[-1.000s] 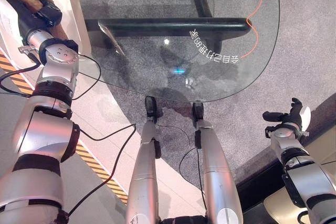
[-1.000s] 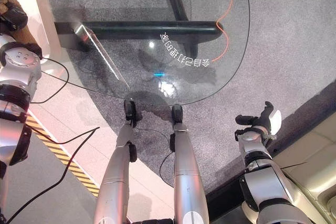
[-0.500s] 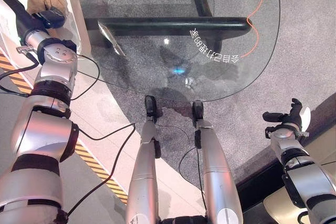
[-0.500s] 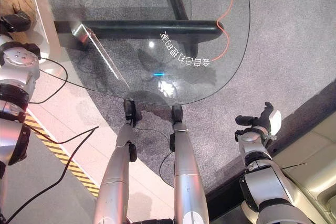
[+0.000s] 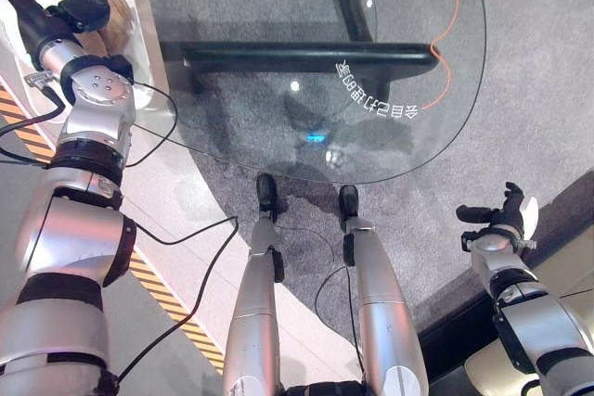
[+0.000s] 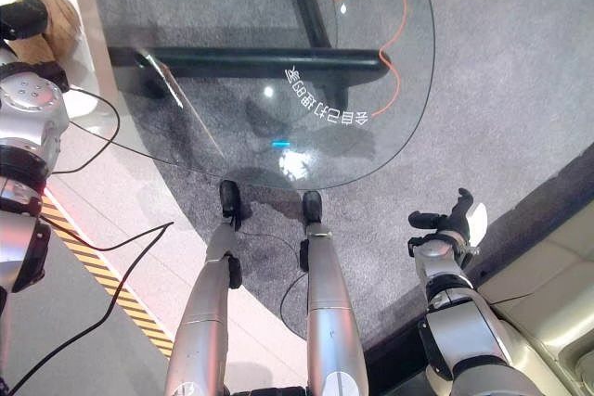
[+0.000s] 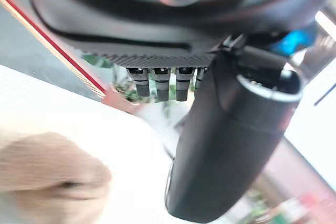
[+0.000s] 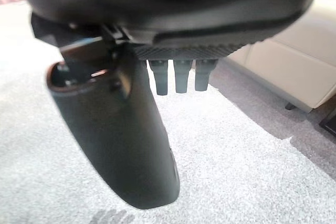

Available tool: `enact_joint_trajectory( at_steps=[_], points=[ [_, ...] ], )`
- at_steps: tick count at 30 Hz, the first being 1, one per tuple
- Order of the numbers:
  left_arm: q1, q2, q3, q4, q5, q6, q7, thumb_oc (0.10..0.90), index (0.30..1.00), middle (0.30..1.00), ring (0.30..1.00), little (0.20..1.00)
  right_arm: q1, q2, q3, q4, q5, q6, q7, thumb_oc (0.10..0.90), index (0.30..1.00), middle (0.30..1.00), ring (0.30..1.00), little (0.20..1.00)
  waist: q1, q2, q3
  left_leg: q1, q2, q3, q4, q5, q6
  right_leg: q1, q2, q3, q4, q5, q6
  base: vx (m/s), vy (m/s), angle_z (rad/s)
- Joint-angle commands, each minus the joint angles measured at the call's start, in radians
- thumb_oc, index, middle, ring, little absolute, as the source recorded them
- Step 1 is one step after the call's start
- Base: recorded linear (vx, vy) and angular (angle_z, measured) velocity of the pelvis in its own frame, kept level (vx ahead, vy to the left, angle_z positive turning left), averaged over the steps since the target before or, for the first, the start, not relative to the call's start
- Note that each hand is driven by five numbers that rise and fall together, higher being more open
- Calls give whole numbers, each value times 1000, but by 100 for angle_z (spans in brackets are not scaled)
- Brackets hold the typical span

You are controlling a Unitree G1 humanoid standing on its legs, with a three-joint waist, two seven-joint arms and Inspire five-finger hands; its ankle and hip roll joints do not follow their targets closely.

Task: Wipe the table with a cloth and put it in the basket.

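Note:
A tan cloth (image 5: 109,27) lies bunched in a white basket (image 5: 148,34) at the far left, on the glass table's edge. My left hand (image 5: 82,8) hovers right at the cloth, partly covering it. In the left wrist view its fingers (image 7: 157,83) are straight and hold nothing, and the cloth (image 7: 47,171) rests in the white basket past them. My right hand (image 5: 497,220) hangs open at the lower right, away from the table, over grey carpet, its fingers (image 8: 181,77) straight.
The glass table's top is see-through, with a black base bar (image 5: 306,53) under it and an orange line on it. A beige sofa (image 6: 557,275) stands at the lower right. A yellow-black striped strip (image 5: 167,299) runs along the floor at the left.
The left hand held the cloth a second ago; now its fingers are straight and the cloth lies in the white basket. The head camera shifted slightly. The right hand stayed put.

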Motion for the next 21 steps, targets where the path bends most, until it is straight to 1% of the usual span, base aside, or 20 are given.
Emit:
enact_joint_trajectory(
  at_steps=[1,2,4,5,6,8,11,13,14,15,18,20,21],
  points=[
    [-37,122,86,-45,-74,-146,-6,800,900,900,900,900,66,-54,-43,22,-24,-15,-17,800,900,900,900,900,22,12,-27,112,-8,-19,58,-178,4,142,-26,17,-298,159,72,-40,-72,-9],
    [-23,125,99,-51,-92,-168,-20,800,900,900,900,900,70,-51,-49,27,-24,-15,-18,800,900,900,900,900,25,14,-27,141,-7,-18,38,-173,2,170,-30,16,-310,161,75,-57,-64,-10],
    [8,138,126,-66,-110,-182,-49,800,900,900,900,900,83,-52,-68,35,-26,-8,-10,800,900,900,900,900,29,18,-27,204,-3,-19,-3,-164,-4,234,-38,16,-340,164,80,-24,-46,-10],
    [33,147,140,-72,-119,-195,-64,800,900,900,900,900,100,-55,-76,44,-30,-10,1,800,900,900,900,900,33,22,-40,242,-1,-17,-36,-156,-7,271,-43,15,-361,165,83,4,-21,-7],
    [45,151,147,-75,-125,-197,-71,800,900,900,900,900,108,-55,-81,46,-34,-9,5,800,900,900,900,900,34,24,-49,259,0,-16,-51,-152,-8,288,-45,15,-371,166,84,17,-28,-5],
    [83,164,167,-90,-141,-201,-94,800,900,900,900,900,141,-53,-100,52,-40,-8,15,800,900,900,900,900,41,30,-83,307,2,-11,-94,-144,-12,338,-54,10,-402,166,89,37,-38,-2],
    [169,188,217,-99,-156,-213,-172,800,900,900,900,900,212,-46,-134,62,-31,-8,45,800,900,900,900,900,59,32,-154,388,2,-4,-164,-132,-16,430,-69,-7,-463,168,97,50,-58,8],
    [226,194,250,-98,-173,-211,-223,800,900,900,900,900,249,-43,-151,68,-31,-8,63,800,900,900,900,900,67,31,-187,426,4,-3,-190,-129,-19,478,-73,-16,-494,170,99,72,-63,5],
    [305,192,293,-101,-191,-205,-277,800,900,900,900,900,294,-37,-167,71,-32,-7,82,800,900,900,900,900,76,29,-224,459,4,-4,-201,-135,-21,530,-76,-27,-532,175,100,99,-68,4],
    [367,182,327,-103,-199,-203,-311,800,900,900,900,900,323,-30,-178,72,-43,-4,91,800,900,900,900,900,81,28,-245,477,3,-4,-201,-142,-21,560,-79,-33,-551,178,103,99,-49,14],
    [488,153,388,-113,-186,-195,-360,800,900,900,900,900,373,-25,-187,66,-71,-2,103,800,900,900,900,900,84,28,-280,507,2,-6,-201,-150,-21,610,-83,-43,-581,184,105,58,-21,16],
    [583,125,433,-122,-185,-175,-402,800,900,900,900,900,407,-16,-195,62,-81,3,111,800,900,900,900,900,94,24,-307,526,3,-8,-201,-151,-20,640,-86,-49,-597,188,107,89,-36,17],
    [717,72,500,-131,-167,-172,-444,800,900,900,900,900,457,7,-212,55,-107,14,112,800,900,900,900,900,104,20,-347,552,2,-14,-201,-156,-18,677,-90,-59,-610,191,110,140,-46,25]
  ],
)
